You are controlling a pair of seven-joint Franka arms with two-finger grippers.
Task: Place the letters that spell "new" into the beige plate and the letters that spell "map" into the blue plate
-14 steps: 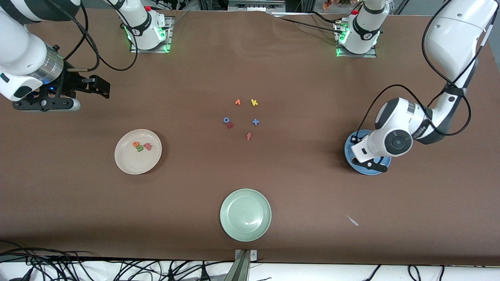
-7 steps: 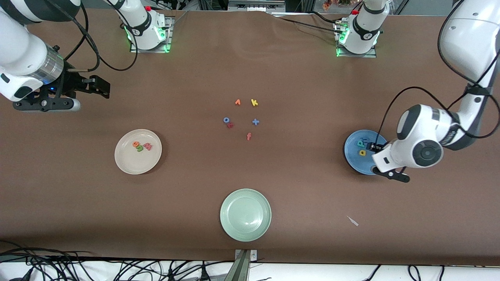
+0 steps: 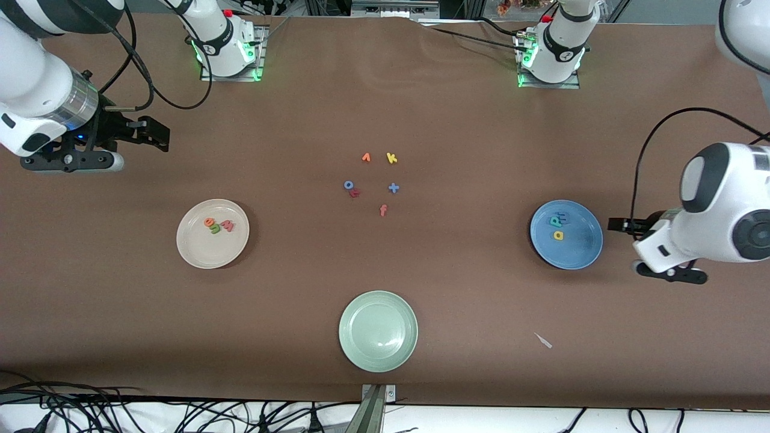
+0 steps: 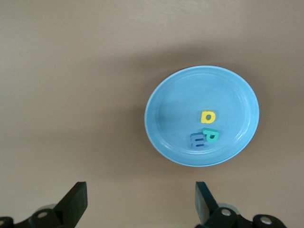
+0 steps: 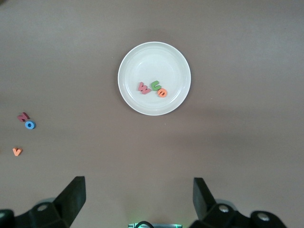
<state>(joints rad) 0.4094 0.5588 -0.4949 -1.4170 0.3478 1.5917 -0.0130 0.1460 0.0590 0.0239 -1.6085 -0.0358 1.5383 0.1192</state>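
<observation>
In the lower centre of the front view a pale green plate (image 3: pixel 378 355) is sitting nearest the camera, with a small white scrap (image 3: pixel 543 341) lying toward the left arm's end. Higher up, at mid-height, the beige plate (image 3: pixel 210 255) is resting toward the right arm's end, holding the orange "e" (image 3: pixel 209 222), the green "n" (image 3: pixel 215 229) and the pinkish-red "w" (image 3: pixel 227 225) bunched together. Level with it, toward the left arm's end, the blue plate (image 3: pixel 577 252) is carrying the teal "p" (image 3: pixel 552 221), the blue "m" (image 3: pixel 561 216) and the yellow "a" (image 3: pixel 559 235). The left gripper (image 4: pixel 141 204) is hovering over the brown table (image 3: pixel 481 120) just beside the blue plate, its fingers spread wide and holding nothing. In the frame's centre, loose pieces are lying: a red "f" (image 3: pixel 383 210), a blue plus (image 3: pixel 393 188), a blue "o" (image 3: pixel 348 184) touching a red letter (image 3: pixel 355 193), then an orange "v" (image 3: pixel 366 157) and a yellow "k" (image 3: pixel 391 158). In the upper corner at the right arm's end, the right gripper (image 5: pixel 137 199) is waiting over the table, fingers spread and empty.
</observation>
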